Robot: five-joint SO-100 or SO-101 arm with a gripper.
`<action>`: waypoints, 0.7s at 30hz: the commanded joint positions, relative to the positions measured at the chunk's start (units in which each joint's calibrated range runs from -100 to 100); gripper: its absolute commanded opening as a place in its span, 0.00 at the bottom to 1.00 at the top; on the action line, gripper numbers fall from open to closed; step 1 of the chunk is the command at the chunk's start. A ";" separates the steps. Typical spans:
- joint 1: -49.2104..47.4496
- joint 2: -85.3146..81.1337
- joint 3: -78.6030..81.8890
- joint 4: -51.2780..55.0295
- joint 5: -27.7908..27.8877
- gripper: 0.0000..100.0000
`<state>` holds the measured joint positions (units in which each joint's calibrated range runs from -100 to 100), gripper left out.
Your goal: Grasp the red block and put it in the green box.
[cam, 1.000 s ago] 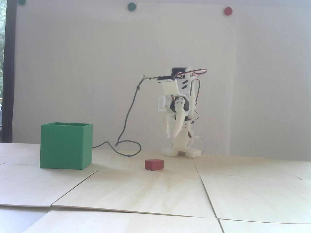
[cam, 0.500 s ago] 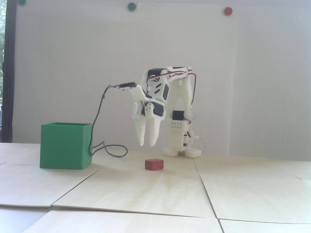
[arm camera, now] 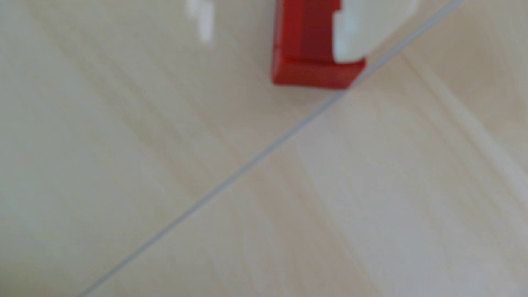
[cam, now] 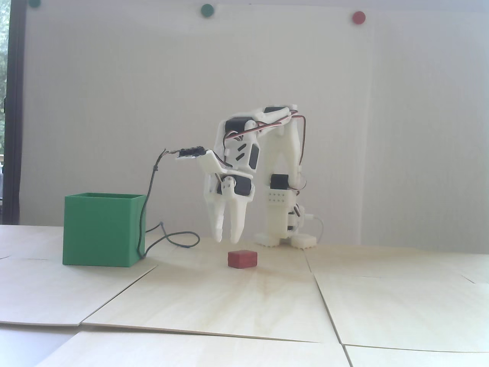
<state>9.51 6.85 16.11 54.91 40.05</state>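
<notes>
I observed the small matte dull-red rectangular block (cam: 242, 259) on pale wood-grain boards (cam: 229, 298), at five o'clock below the white plastic pincer (cam: 226, 239), fingers narrowly parted, empty.

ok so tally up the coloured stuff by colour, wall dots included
red: 2, the block on the table and one wall dot
green: 3, the box and two wall dots
total: 5
</notes>
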 commanded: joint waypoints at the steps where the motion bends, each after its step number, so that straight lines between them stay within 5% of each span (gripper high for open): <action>1: -2.48 -1.36 -4.58 -1.28 -0.12 0.15; 21: -3.36 -0.41 -4.31 -1.20 -0.22 0.15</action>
<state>5.24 6.85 16.11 54.91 40.05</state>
